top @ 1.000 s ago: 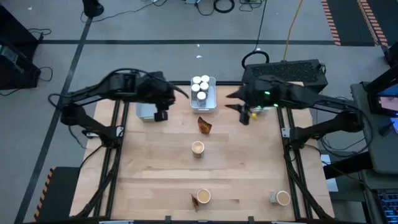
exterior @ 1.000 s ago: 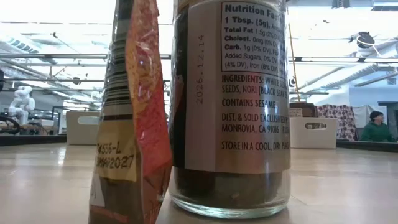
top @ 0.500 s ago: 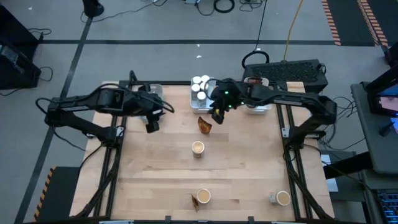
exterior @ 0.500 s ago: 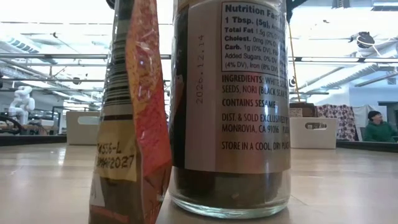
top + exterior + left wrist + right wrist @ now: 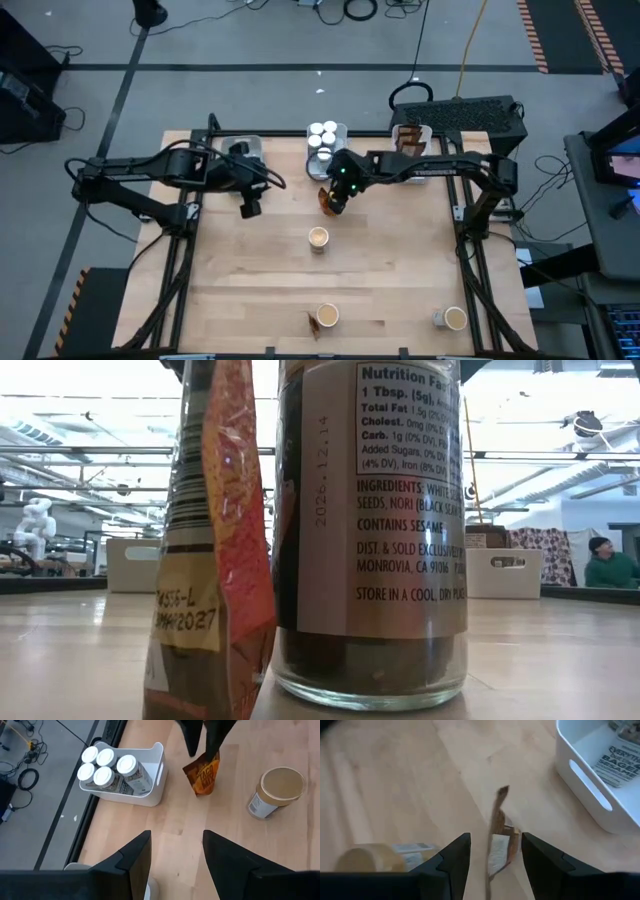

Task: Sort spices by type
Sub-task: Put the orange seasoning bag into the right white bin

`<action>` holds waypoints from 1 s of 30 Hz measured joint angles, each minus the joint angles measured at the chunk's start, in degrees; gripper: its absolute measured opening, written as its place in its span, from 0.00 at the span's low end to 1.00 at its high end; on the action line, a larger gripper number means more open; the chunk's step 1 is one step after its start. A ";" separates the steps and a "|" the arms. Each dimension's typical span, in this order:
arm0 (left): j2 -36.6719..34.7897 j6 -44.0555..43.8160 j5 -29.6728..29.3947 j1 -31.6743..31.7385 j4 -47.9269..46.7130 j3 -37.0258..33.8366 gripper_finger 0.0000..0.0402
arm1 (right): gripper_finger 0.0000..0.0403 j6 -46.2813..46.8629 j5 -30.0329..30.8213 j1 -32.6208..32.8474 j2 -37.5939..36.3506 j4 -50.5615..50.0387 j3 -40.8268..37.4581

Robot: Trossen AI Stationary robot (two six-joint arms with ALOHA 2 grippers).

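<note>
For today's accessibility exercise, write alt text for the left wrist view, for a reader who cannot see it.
The right gripper comes down over an upright orange-brown spice pouch on the wooden table, its fingers straddling the pouch top. Beside it, a white tray holds five white-capped jars, and a tan-topped tub stands on the pouch's other side. The left gripper is open and empty in the foreground.

Dark jointed arms (image 5: pixel 150 170), green light
</note>
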 joint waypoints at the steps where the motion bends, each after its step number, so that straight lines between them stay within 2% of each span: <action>1: -0.02 0.31 0.00 0.00 0.14 0.00 0.45 | 0.40 0.00 1.25 0.22 0.58 0.15 0.00; 4: -0.02 1.60 0.00 0.00 1.01 0.00 0.45 | 0.40 0.00 2.99 0.50 2.06 0.55 0.00; 12: -0.02 1.71 0.00 0.00 1.19 0.00 0.45 | 0.37 0.03 2.99 0.57 5.23 1.66 0.02; 16: -0.02 2.00 0.00 0.00 1.22 0.00 0.45 | 0.27 -1.56 2.78 0.99 5.42 1.86 0.00; 22: -0.02 3.29 0.00 0.00 2.69 0.00 0.45 | 0.03 -4.88 0.30 1.17 5.39 1.89 0.02; 30: -0.02 4.32 -0.02 0.00 3.07 0.00 0.45 | 0.00 -9.26 -3.89 1.17 2.00 -1.30 0.02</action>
